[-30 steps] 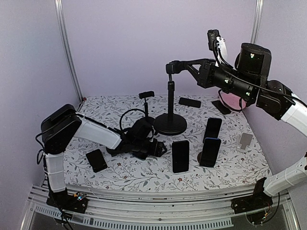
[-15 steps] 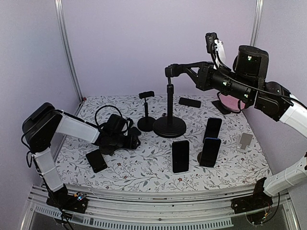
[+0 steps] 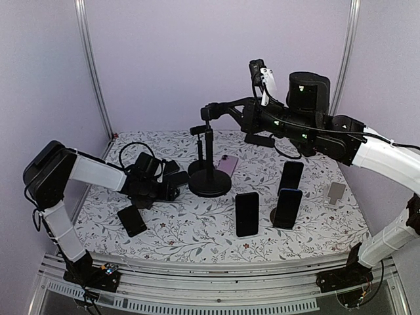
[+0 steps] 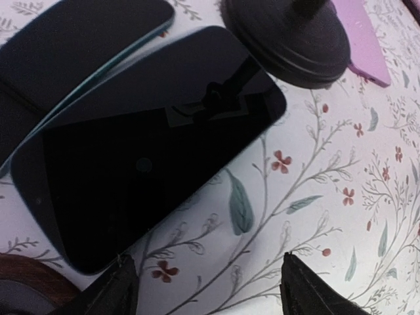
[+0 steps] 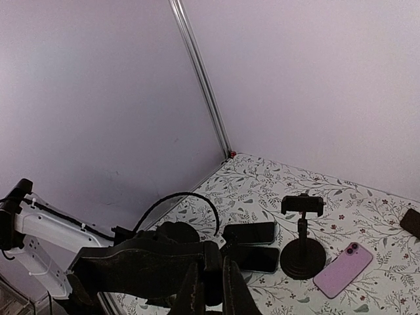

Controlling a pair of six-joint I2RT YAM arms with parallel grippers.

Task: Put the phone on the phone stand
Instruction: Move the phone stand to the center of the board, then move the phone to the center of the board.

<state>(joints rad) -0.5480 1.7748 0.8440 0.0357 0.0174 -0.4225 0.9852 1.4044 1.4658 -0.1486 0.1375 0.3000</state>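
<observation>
Surface: a table (image 3: 197,239) under flowered cloth, with lavender walls (image 3: 164,59) behind.
Left gripper (image 4: 213,289): low over the cloth at the left, fingers spread apart and holding nothing.
Dark phone (image 4: 151,151): flat on the cloth just ahead of those open fingertips, screen up, not on any stand.
Second dark phone (image 4: 79,39): flat, edge to edge with the first one.
Small phone stand (image 5: 302,243): upright, its clamp empty.
Tall phone stand (image 3: 209,184): its base is just in front of the small stand.
Lilac phone (image 3: 228,164): flat, back up, beside the stand bases.
Right gripper (image 5: 211,292): raised, fingers clamped together on the tall stand's head.
Upright phones (image 3: 247,213): three, right of centre.
</observation>
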